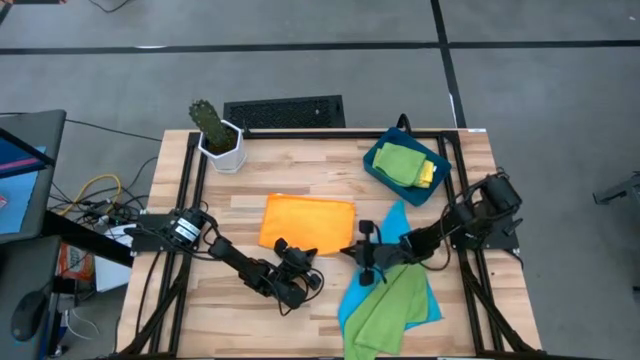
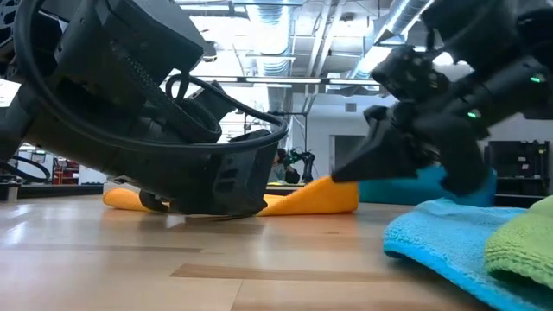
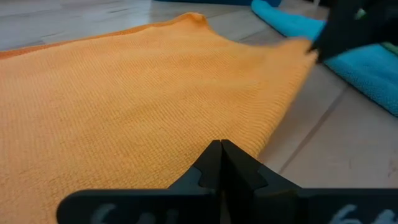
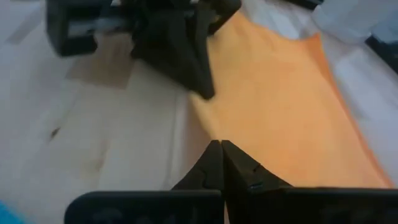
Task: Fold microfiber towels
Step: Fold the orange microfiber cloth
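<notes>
Fingers of both grippers are pressing shut at the near edge of the orange towel [image 1: 307, 221] lying flat mid-desk, the left gripper [image 1: 298, 262] partway along it and the right gripper [image 1: 368, 258] apparently pinching its near right corner, though whether cloth is actually caught is hard to see. The fold is starting; the next move calls for bringing that corner leftward toward the left gripper.

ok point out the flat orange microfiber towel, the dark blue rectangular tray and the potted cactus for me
flat orange microfiber towel [image 1: 308, 220]: high view, middle of the cloth.
dark blue rectangular tray [image 1: 377, 167]: high view, its rim nearest the table's middle.
potted cactus [image 1: 208, 119]: high view, the green stem above the white pot.
</notes>
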Controlling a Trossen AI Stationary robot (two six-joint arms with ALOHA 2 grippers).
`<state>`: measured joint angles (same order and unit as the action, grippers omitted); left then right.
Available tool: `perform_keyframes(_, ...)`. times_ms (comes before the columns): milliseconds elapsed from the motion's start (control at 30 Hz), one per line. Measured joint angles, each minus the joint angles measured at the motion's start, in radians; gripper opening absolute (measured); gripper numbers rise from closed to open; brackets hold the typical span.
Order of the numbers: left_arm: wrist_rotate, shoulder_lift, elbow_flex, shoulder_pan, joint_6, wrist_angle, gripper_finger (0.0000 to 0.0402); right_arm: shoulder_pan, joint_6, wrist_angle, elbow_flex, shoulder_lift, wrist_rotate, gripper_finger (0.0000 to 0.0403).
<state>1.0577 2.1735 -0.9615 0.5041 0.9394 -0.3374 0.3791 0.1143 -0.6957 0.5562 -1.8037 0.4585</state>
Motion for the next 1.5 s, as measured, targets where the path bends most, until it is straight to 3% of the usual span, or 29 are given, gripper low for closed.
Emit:
perform_keyframes(300, -0.006, 0.001, 0.0, 0.001, -0.001, -0.001, 0.0, -0.076, 0.104, 0.0, 0.16, -0.096, -0.18, 0.0017)
perform_keyframes(667, 0.01, -0.004, 0.005, 0.008, -0.037, -0.008, 0.0, -0.11, 0.201, 0.07, 0.337, -0.241, -0.221, 0.002)
perform_keyframes(833, -0.06, -0.07, 0.006, 0.03, -0.074, 0.09, 0.0, -0.124, 0.218, 0.058, 0.341, -0.244, -0.272, 0.0017)
perform_keyframes(1100, -0.339, -0.209, 0.002, 0.042, -0.189, 0.164, 0.0, -0.159, 0.218, 0.063, 0.34, -0.25, -0.303, 0.0018)
perform_keyframes(1267, -0.324, -0.233, 0.0, 0.062, -0.234, 0.194, 0.0, -0.167, 0.2, 0.022, 0.34, -0.25, -0.357, 0.0018)
perform_keyframes(1500, -0.314, -0.235, 0.002, 0.1, -0.143, 0.352, 0.0, -0.152, 0.21, 0.048, 0.383, -0.249, -0.385, 0.0018)
